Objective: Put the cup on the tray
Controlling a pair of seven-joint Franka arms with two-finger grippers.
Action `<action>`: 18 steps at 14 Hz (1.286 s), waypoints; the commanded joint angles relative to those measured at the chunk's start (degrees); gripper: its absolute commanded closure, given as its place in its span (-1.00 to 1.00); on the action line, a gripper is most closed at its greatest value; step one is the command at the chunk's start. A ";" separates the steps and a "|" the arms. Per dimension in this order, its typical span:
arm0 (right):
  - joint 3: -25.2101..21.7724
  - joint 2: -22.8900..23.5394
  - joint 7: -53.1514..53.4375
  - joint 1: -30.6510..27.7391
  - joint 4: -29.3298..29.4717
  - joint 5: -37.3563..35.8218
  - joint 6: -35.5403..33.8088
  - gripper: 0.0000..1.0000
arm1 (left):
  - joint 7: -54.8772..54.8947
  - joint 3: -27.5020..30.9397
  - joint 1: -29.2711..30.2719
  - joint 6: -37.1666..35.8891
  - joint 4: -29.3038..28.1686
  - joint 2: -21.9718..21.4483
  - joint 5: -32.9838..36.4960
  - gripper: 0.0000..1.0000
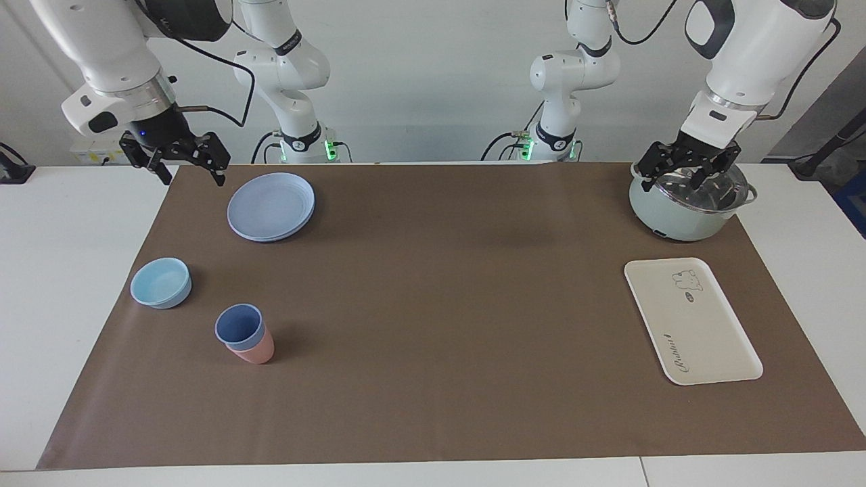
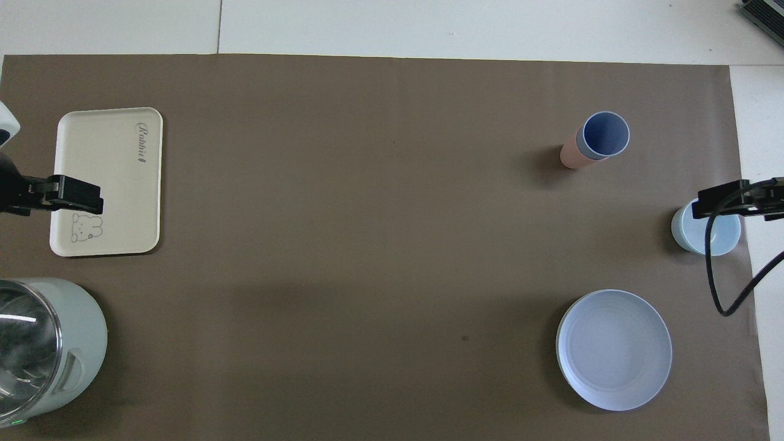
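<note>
Cup (image 1: 238, 325) upright, nested inside a salmon-pink tumbler (image 1: 256, 350), on the brown mat (image 1: 433, 304) toward the right arm's end of the desk. Tray (image 1: 703, 338) flat and bare, well apart from the cup at the left arm's end, farther from the robots than the pot (image 1: 683, 210). Left hand (image 1: 688, 171) released, raised over the tray — nothing held. Right hand (image 1: 183, 162) released too, hanging over the mat near the light blue bowl — waiting.
</note>
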 commanded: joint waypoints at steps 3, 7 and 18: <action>0.38 -0.52 0.96 -0.31 -1.02 0.91 0.85 -1.00 | 0.81 -0.18 0.57 0.46 -1.95 -1.77 -0.85 -1.00; 0.38 -0.52 1.05 -0.31 -1.19 0.91 1.11 -1.00 | 0.81 -0.18 0.57 0.46 -1.95 -1.77 -0.85 -1.00; -0.24 -3.08 -37.82 -5.39 -17.09 9.32 25.79 -1.00 | 0.81 -0.18 0.57 0.46 -1.95 -1.77 -0.85 -1.00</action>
